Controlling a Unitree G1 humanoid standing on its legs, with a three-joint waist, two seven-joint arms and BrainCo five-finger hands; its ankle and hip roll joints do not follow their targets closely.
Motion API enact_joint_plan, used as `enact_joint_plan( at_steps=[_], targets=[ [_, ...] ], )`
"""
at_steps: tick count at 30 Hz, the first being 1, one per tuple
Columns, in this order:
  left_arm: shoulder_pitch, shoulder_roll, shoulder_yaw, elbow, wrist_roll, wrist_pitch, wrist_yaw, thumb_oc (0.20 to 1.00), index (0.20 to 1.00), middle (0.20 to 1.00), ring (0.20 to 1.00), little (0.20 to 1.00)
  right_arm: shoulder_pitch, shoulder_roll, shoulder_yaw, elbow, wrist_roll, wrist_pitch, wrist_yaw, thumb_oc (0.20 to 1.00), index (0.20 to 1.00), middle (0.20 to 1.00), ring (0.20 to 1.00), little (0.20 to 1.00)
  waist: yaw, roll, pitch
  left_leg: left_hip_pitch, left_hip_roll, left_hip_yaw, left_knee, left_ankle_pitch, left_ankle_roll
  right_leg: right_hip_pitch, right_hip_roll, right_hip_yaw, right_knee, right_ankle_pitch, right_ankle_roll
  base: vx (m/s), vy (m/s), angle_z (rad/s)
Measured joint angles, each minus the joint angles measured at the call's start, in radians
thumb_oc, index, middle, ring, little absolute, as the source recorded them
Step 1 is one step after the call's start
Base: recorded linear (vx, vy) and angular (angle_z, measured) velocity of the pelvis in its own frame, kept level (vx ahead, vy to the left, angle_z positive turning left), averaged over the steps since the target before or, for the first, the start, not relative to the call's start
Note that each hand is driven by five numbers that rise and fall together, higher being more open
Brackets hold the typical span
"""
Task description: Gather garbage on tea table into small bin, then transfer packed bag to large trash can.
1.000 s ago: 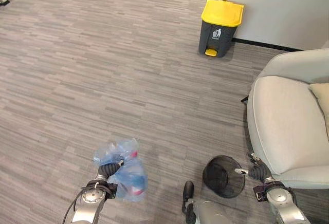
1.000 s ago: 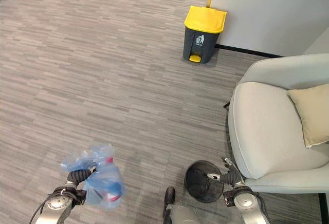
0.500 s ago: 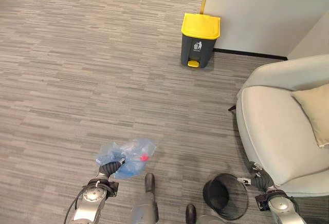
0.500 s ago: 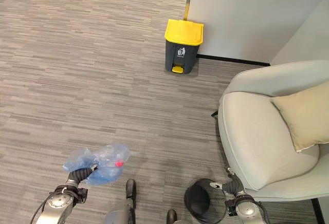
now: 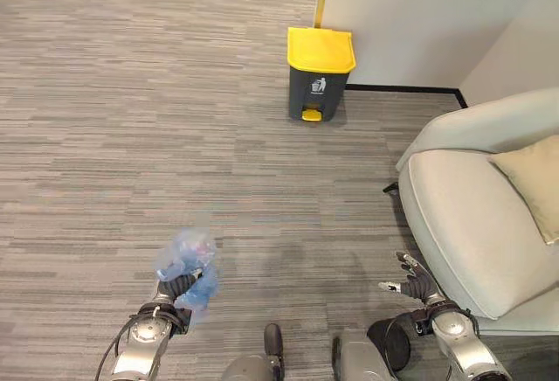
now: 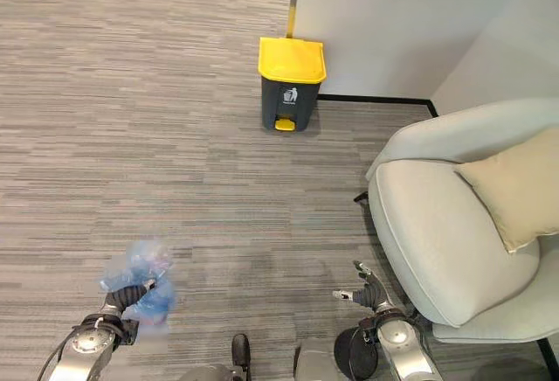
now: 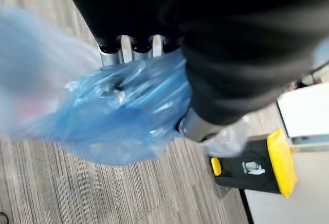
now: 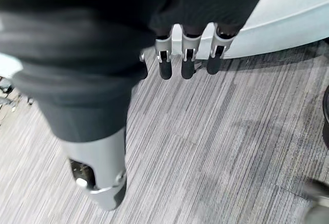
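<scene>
The crumpled translucent blue plastic garbage bag [image 5: 185, 269] is packed and off the floor, at seven o'clock in the left eye view, the left hand [image 5: 175, 289] curled round its neck. Left, by my judgement: carrying it to the dark grey yellow-lidded pedal trash can [image 5: 319, 73] at twelve o'clock, well apart. The right hand [image 5: 414, 284], at five o'clock, has relaxed fingers [image 8: 186, 59], empty; the left wrist view shows the grip

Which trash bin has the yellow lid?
The big grey trash can by the wall, far ahead. The small black mesh bin beside the right hand has no lid.
</scene>
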Motion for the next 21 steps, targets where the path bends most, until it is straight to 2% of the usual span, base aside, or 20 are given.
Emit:
enact_joint_plan(
  at_steps=[1, 2, 3, 4, 5, 6, 7, 8, 9, 10, 11, 12, 13, 14, 15, 17, 18, 21],
  targets=[
    [-0.001, -0.001, -0.001, 0.005, 0.0, 0.0, 0.0, 0.2, 0.2, 0.2, 0.2, 0.2, 0.014, 0.0, -0.001, 0.001, 0.0, 0.0, 0.0, 1.0, 1.0, 1.0, 1.0, 1.0, -0.016, 0.004, 0.005, 0.016, -0.011, -0.012, 0.004, -0.017, -0.007, -0.013, 0.003, -0.02, -0.098, 0.048, 0.007, 0.43, -0.124, 0.31],
    [0.0, -0.005, 0.003, 0.008, 0.0, 0.0, 0.0, 0.2, 0.2, 0.2, 0.2, 0.2, 0.024, 0.0, -0.002, 0.001, 0.0, 0.001, 0.0, 1.0, 1.0, 1.0, 1.0, 1.0, -0.027, -0.005, 0.002, 0.034, -0.02, -0.019, 0.006, -0.03, -0.008, -0.01, 0.007, -0.029, -0.179, 0.088, 0.009, 0.42, -0.138, 0.45],
    [0.004, -0.015, 0.003, 0.008, 0.0, 0.0, -0.001, 0.2, 0.2, 0.2, 0.2, 0.2, 0.046, 0.0, -0.002, 0.007, 0.0, 0.0, 0.0, 1.0, 1.0, 1.0, 1.0, 1.0, -0.037, -0.009, -0.002, 0.063, -0.03, -0.032, 0.02, -0.068, -0.019, -0.018, 0.01, -0.051, -0.229, 0.128, -0.013, 0.54, -0.195, 0.42],
    [0.004, -0.023, 0.002, 0.007, 0.0, 0.0, 0.0, 0.2, 0.2, 0.2, 0.2, 0.2, 0.055, -0.001, -0.005, 0.015, 0.0, 0.001, 0.001, 1.0, 1.0, 1.0, 1.0, 1.0, -0.038, -0.013, -0.004, 0.081, -0.03, -0.042, 0.028, -0.086, -0.015, -0.004, 0.014, -0.069, -0.25, 0.139, -0.027, 0.28, -0.109, 0.43],
    [0.007, -0.031, -0.005, 0.007, 0.0, 0.0, -0.002, 0.2, 0.2, 0.2, 0.2, 0.2, 0.063, -0.001, -0.005, 0.032, 0.0, 0.004, 0.001, 1.0, 1.0, 1.0, 1.0, 1.0, -0.041, -0.004, -0.005, 0.117, -0.03, -0.067, 0.03, -0.105, -0.026, 0.021, 0.022, -0.077, -0.254, 0.154, -0.042, 0.41, -0.182, 0.48],
    [0.008, -0.041, -0.006, 0.007, 0.0, 0.0, -0.003, 0.2, 0.2, 0.2, 0.2, 0.2, 0.074, -0.002, -0.006, 0.034, 0.0, 0.007, 0.001, 1.0, 1.0, 1.0, 1.0, 1.0, -0.048, 0.008, -0.006, 0.157, -0.023, -0.093, 0.013, -0.119, -0.043, 0.049, 0.029, -0.069, -0.254, 0.194, -0.059, 0.44, -0.211, 0.56],
    [0.012, -0.055, -0.008, 0.006, 0.0, 0.0, -0.005, 0.2, 0.2, 0.2, 0.2, 0.2, 0.083, -0.004, -0.006, 0.041, 0.0, 0.01, 0.002, 1.0, 1.0, 1.0, 1.0, 1.0, -0.054, 0.027, -0.006, 0.184, -0.003, -0.115, 0.011, -0.122, -0.061, 0.071, 0.046, -0.071, -0.242, 0.266, -0.09, 0.54, -0.286, 0.52],
    [0.014, -0.063, -0.01, 0.006, 0.0, 0.0, -0.006, 0.2, 0.2, 0.2, 0.2, 0.2, 0.077, -0.004, -0.005, 0.061, 0.0, 0.01, 0.002, 1.0, 1.0, 1.0, 1.0, 1.0, -0.056, 0.043, -0.002, 0.198, 0.012, -0.133, 0.022, -0.129, -0.076, 0.077, 0.055, -0.074, -0.215, 0.27, -0.099, 0.38, -0.228, 0.63],
    [0.011, -0.081, -0.013, 0.006, 0.0, 0.001, -0.014, 0.2, 0.2, 0.2, 0.2, 0.2, 0.064, -0.003, -0.006, 0.095, 0.0, 0.019, 0.005, 1.0, 1.0, 1.0, 1.0, 1.0, -0.061, 0.052, -0.004, 0.198, 0.037, -0.136, 0.127, -0.126, -0.114, 0.108, 0.062, -0.078, -0.153, 0.304, -0.168, 0.36, -0.236, 0.45],
    [0.017, -0.093, -0.013, 0.0, 0.0, 0.0, -0.016, 0.2, 0.2, 0.2, 0.2, 0.2, 0.067, -0.013, -0.013, 0.086, 0.0, 0.017, 0.004, 1.0, 1.0, 1.0, 1.0, 1.0, -0.059, 0.069, -0.017, 0.176, 0.06, -0.128, 0.196, -0.113, -0.141, 0.131, 0.078, -0.085, -0.152, 0.296, -0.193, 0.35, -0.241, 0.35],
    [0.026, -0.092, -0.012, -0.009, 0.0, -0.001, -0.02, 0.2, 0.2, 0.2, 0.2, 0.2, 0.057, -0.022, -0.013, 0.076, 0.001, 0.013, 0.003, 1.0, 1.0, 1.0, 1.0, 1.0, -0.058, 0.077, -0.022, 0.165, 0.075, -0.126, 0.253, -0.093, -0.162, 0.152, 0.098, -0.092, -0.148, 0.254, -0.199, 0.34, -0.253, -0.03],
    [0.027, -0.091, -0.009, -0.007, 0.0, 0.0, -0.023, 0.2, 0.2, 0.2, 0.2, 0.2, 0.043, -0.03, -0.013, 0.073, 0.001, 0.012, 0.003, 1.0, 1.0, 1.0, 1.0, 1.0, -0.056, 0.09, -0.024, 0.145, 0.095, -0.135, 0.339, -0.091, -0.165, 0.178, 0.121, -0.097, -0.147, 0.227, -0.207, 0.29, -0.208, -0.18],
    [0.025, -0.086, -0.004, -0.005, 0.0, 0.0, -0.023, 0.2, 0.2, 0.2, 0.2, 0.2, 0.021, -0.033, -0.014, 0.071, 0.001, 0.011, 0.001, 1.0, 1.0, 1.0, 1.0, 1.0, -0.051, 0.089, -0.026, 0.081, 0.133, -0.138, 0.524, -0.041, -0.194, 0.229, 0.146, -0.095, -0.152, 0.191, -0.231, 0.29, -0.173, -0.21],
    [0.019, -0.085, -0.005, 0.0, 0.0, 0.0, -0.024, 0.2, 0.2, 0.2, 0.2, 0.2, 0.02, -0.032, -0.014, 0.065, 0.001, 0.008, -0.002, 1.0, 1.0, 1.0, 1.0, 1.0, -0.05, 0.077, -0.032, 0.053, 0.147, -0.137, 0.604, -0.032, -0.204, 0.247, 0.148, -0.096, -0.155, 0.184, -0.239, 0.28, -0.12, -0.07],
    [0.017, -0.075, -0.007, -0.008, -0.001, 0.0, -0.028, 0.2, 0.2, 0.2, 0.2, 0.2, 0.019, -0.031, -0.014, 0.059, 0.002, -0.001, -0.006, 1.0, 1.0, 1.0, 1.0, 1.0, -0.049, 0.048, -0.047, -0.004, 0.154, -0.123, 0.619, -0.076, -0.178, 0.277, 0.147, -0.081, -0.174, 0.158, -0.258, 0.3, -0.095, -0.01],
    [0.003, -0.063, -0.008, -0.011, -0.005, -0.001, -0.028, 0.2, 0.2, 0.2, 0.2, 0.2, 0.008, -0.035, -0.015, 0.058, 0.002, -0.001, -0.009, 1.0, 1.0, 1.0, 1.0, 1.0, -0.046, 0.023, -0.044, -0.056, 0.154, -0.107, 0.566, -0.086, -0.182, 0.307, 0.147, -0.07, -0.19, 0.15, -0.267, 0.3, -0.061, -0.02],
    [-0.002, -0.063, -0.008, -0.015, -0.005, 0.0, -0.029, 0.2, 0.2, 0.2, 0.2, 0.2, 0.01, -0.035, -0.033, 0.059, 0.002, 0.0, -0.009, 1.0, 1.0, 1.0, 1.0, 1.0, -0.048, 0.008, -0.037, -0.089, 0.145, -0.082, 0.487, -0.106, -0.167, 0.367, 0.147, -0.052, -0.238, 0.131, -0.27, 0.2, -0.03, -0.03],
    [0.007, -0.058, -0.009, -0.02, -0.005, 0.0, -0.028, 0.2, 0.2, 0.2, 0.2, 0.2, 0.018, -0.04, -0.041, 0.059, 0.003, -0.001, -0.011, 1.0, 1.0, 1.0, 1.0, 1.0, -0.031, 0.001, -0.025, -0.181, 0.129, -0.068, 0.357, -0.096, -0.167, 0.429, 0.15, -0.043, -0.264, 0.127, -0.258, 0.32, 0.003, -0.18]
  ],
)
